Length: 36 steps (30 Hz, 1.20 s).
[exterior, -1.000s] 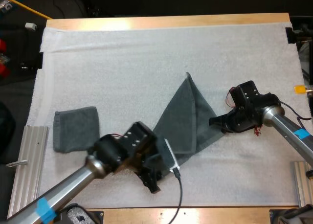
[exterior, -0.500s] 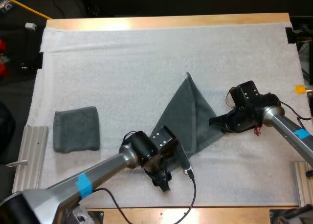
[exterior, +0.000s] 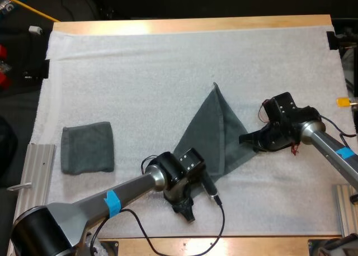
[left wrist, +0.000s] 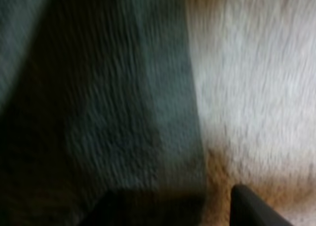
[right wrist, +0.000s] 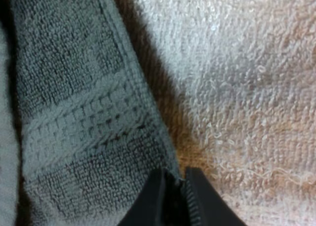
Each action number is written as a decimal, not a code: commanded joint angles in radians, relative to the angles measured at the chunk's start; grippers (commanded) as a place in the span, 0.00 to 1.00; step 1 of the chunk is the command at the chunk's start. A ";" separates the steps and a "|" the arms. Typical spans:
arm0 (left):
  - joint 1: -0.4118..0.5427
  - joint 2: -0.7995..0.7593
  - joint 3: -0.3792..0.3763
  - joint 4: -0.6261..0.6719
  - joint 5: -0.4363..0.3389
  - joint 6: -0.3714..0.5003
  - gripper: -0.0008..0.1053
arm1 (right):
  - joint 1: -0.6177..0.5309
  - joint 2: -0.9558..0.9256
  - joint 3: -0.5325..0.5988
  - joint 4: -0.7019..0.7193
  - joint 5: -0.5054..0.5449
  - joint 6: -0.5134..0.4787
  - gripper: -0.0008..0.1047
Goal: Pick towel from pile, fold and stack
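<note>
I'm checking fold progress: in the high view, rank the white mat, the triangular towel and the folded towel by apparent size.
1. The white mat, clearly largest.
2. The triangular towel.
3. The folded towel, somewhat smaller.

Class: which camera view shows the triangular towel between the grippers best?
The high view: the towel shows from its peak down, all but the lower left corner, hidden by the left gripper. The left wrist view gives one edge against the mat; the right wrist view its banded hem at the right gripper.
</note>
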 commanded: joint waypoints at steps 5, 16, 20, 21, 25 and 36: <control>-0.005 0.002 0.036 -0.038 -0.038 -0.009 0.43 | -0.004 -0.012 -0.001 0.009 -0.013 -0.012 0.01; -0.005 0.002 0.037 -0.067 -0.039 -0.009 0.07 | -0.004 -0.012 -0.001 0.030 -0.013 -0.012 0.01; -0.005 0.002 0.032 -0.062 -0.039 -0.022 0.01 | -0.004 -0.012 -0.001 0.031 -0.013 -0.012 0.01; -0.005 0.000 0.030 -0.058 -0.039 -0.026 0.01 | -0.004 -0.012 -0.001 0.031 -0.015 -0.012 0.01; -0.005 -0.035 -0.001 -0.003 -0.035 -0.031 0.01 | -0.004 -0.043 -0.001 0.046 -0.029 -0.012 0.01; -0.005 -0.292 -0.140 0.125 0.027 -0.029 0.01 | -0.004 -0.343 -0.006 0.105 -0.017 -0.012 0.01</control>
